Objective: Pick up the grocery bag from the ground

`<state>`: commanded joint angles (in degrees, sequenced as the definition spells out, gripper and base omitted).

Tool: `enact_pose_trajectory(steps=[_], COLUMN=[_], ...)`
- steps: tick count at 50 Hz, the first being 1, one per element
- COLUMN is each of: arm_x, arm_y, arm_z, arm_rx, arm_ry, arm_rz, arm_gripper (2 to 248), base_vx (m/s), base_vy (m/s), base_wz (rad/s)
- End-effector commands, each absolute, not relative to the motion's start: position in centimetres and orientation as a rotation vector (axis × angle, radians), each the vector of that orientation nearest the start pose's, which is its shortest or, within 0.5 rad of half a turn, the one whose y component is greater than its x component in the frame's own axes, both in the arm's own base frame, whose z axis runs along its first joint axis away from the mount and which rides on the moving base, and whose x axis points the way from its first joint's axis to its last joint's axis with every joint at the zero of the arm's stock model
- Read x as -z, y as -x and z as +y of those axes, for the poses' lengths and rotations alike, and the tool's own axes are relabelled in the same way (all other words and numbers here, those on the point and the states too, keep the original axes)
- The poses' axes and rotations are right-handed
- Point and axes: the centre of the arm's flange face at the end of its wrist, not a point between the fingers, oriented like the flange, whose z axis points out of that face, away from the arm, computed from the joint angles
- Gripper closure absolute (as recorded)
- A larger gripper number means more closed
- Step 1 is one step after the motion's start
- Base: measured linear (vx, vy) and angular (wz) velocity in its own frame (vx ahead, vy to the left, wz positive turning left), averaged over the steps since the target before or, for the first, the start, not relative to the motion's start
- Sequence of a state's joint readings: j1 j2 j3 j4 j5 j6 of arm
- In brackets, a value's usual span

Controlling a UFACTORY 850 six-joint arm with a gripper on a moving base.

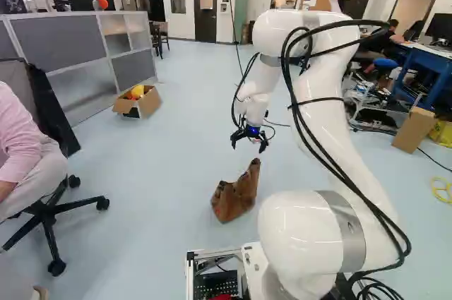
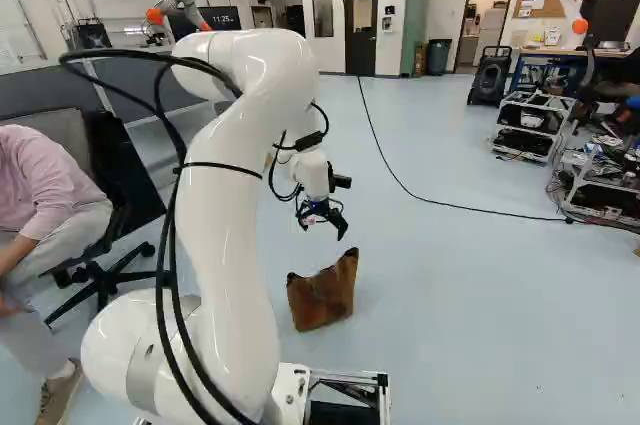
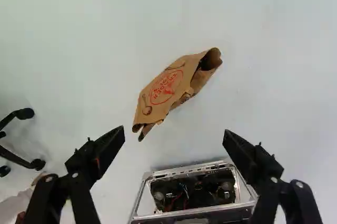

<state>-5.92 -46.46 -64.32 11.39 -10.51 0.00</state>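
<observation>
Bag [image 3: 171, 89] of brown paper lies crumpled, red-printed.

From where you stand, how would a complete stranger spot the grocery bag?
Find the big white arm and follow it to the black gripper at its end. On the pale floor below is a brown paper bag with a round red mark. Unlike the stiff, square cardboard box by the grey partition, it is thin and creased.

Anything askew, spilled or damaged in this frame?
The grocery bag looks crumpled, its top edge sagging between raised corners in the base views. In the right base view, a black cable trails loose over the floor, untidily. No spill shows.
</observation>
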Motion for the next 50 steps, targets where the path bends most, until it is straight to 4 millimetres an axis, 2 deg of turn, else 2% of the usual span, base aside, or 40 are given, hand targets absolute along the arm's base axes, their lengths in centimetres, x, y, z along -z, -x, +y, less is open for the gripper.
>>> enact_pose_trajectory(steps=[7, 26, 37, 50], arm_x=[-16.4, -11.0, -8.0, -4.5], arm_y=[-58.0, -61.1, -61.9, -61.9], arm_z=[-5.6, -5.4, -5.9, -8.3], arm_rx=[0.150, -0.036, -0.149, -0.248], arm_ry=[3.030, 2.839, 2.700, 2.552], arm_rz=[0.535, 0.885, 1.056, 1.218], arm_gripper=[3, 3, 3, 3], base_vx=[0.000, 0.000, 0.000, 0.000], base_vy=[0.000, 0.000, 0.000, 0.000], base_wz=[0.000, 0.000, 0.000, 0.000])
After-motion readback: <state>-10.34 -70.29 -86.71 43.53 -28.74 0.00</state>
